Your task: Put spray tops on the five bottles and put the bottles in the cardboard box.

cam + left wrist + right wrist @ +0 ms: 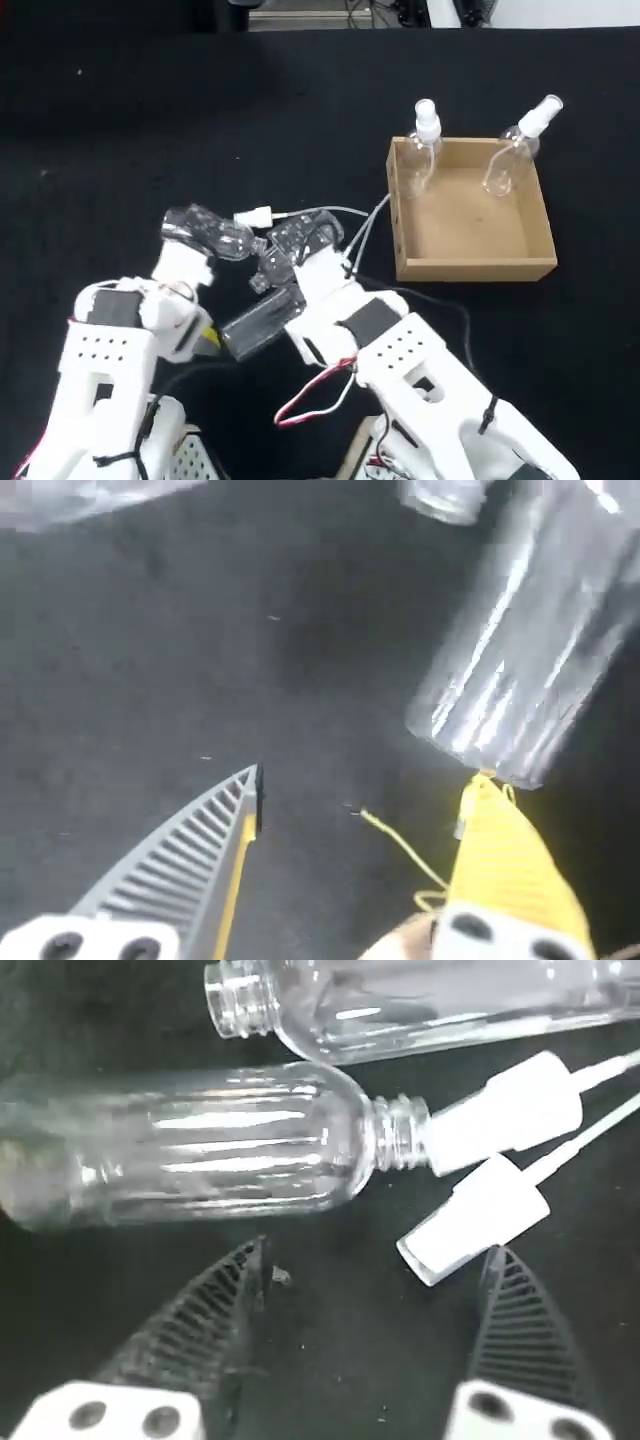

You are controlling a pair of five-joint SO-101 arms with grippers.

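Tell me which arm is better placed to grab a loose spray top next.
Right. The right pincer hangs open over a loose spray top, beside an uncapped bottle. The left pincer, also open, sits by the base of the same bottle, with no top under it.

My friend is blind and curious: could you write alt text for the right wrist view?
A clear bottle lies on its side on black cloth, a loose white spray top by its bare neck. A second bottle and second top lie nearby, just beyond the open gripper.
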